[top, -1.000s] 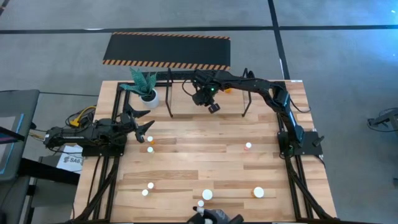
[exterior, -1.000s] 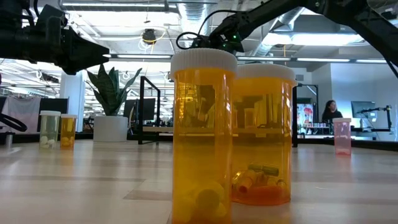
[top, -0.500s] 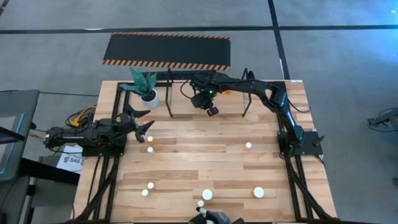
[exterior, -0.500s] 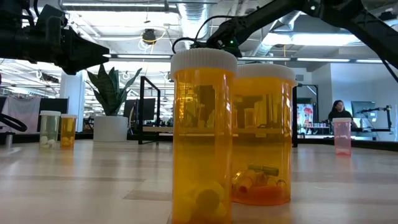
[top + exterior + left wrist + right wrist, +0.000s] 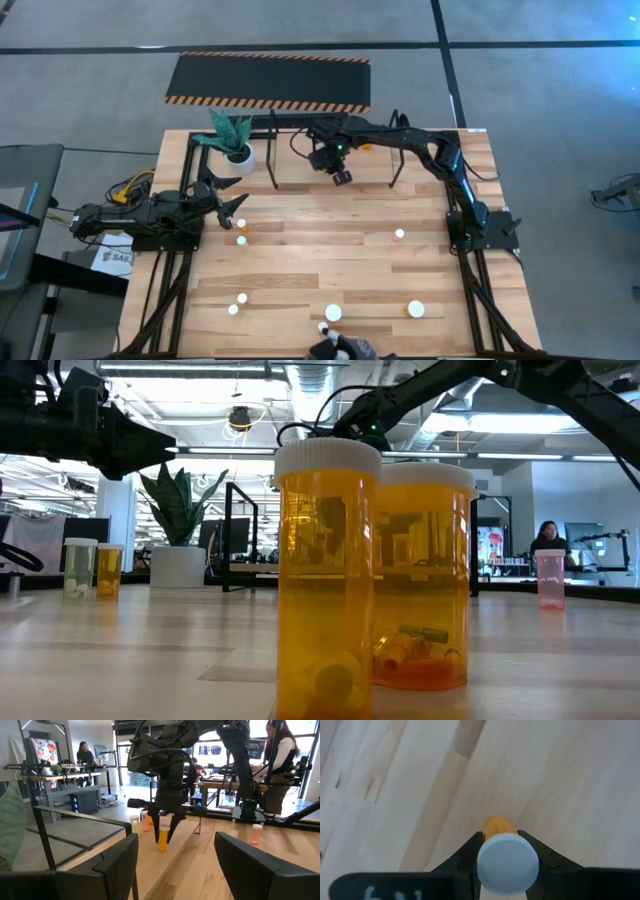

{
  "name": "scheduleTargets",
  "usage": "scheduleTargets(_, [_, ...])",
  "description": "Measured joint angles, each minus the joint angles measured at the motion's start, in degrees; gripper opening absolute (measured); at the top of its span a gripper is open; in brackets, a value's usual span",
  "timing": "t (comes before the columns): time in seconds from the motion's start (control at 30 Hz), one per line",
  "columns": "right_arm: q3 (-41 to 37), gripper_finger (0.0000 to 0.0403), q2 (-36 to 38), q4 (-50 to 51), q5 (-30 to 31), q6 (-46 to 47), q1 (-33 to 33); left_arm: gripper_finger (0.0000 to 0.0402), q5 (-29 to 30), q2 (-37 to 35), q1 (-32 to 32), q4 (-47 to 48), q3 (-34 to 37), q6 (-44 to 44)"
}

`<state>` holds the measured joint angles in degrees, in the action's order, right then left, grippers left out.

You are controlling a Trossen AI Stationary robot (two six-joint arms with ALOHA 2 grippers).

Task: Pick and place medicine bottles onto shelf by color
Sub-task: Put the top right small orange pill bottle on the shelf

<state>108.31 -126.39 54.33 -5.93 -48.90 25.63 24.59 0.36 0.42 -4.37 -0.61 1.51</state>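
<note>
The right gripper [image 5: 507, 851] is closed on a small orange bottle [image 5: 500, 826], its two dark fingers pinching it just under the white cap [image 5: 508, 864], and it holds the bottle above the wooden surface inside the black shelf frame [image 5: 275, 160] at the far side of the worktop [image 5: 330, 260]. From the left wrist view the same bottle [image 5: 163, 837] hangs upright between the fingers, near a few bottles already standing on the shelf's wood. This bottle looks light and stiff, a thin plastic tube with a ridged cap; the smooth round body is probably slippery, so a grip high on the body, just below the cap's overhang, seems the safest hold, since the rim would stop it sliding down. It is narrow and fairly tall, so it may tip if set down tilted or released above the surface. The left gripper [image 5: 228, 205] waits with its fingers spread wide and holding nothing at the left side of the worktop, just beside two bottles [image 5: 241, 232]. More bottles stand scattered toward the near edge, including two large amber ones [image 5: 328, 580] close to the low camera, holding a few loose pills.
</note>
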Motion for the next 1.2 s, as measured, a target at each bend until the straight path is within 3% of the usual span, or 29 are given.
scheduleTargets(0.53, [-0.07,0.0121,0.0,-1.53,0.02,2.58,0.42,0.0249,0.01,0.0,0.0,-0.01,0.01,0.0])
scheduleTargets(0.97, [-0.11,0.0195,-0.07,-3.93,0.04,2.58,0.35,0.0249,0.01,0.0,0.01,-0.01,0.0,0.01])
scheduleTargets(1.2, [-0.15,0.021,0.46,-3.98,-1.18,7.43,1.49,0.0249,0.01,0.0,0.01,-0.01,-0.02,0.01])
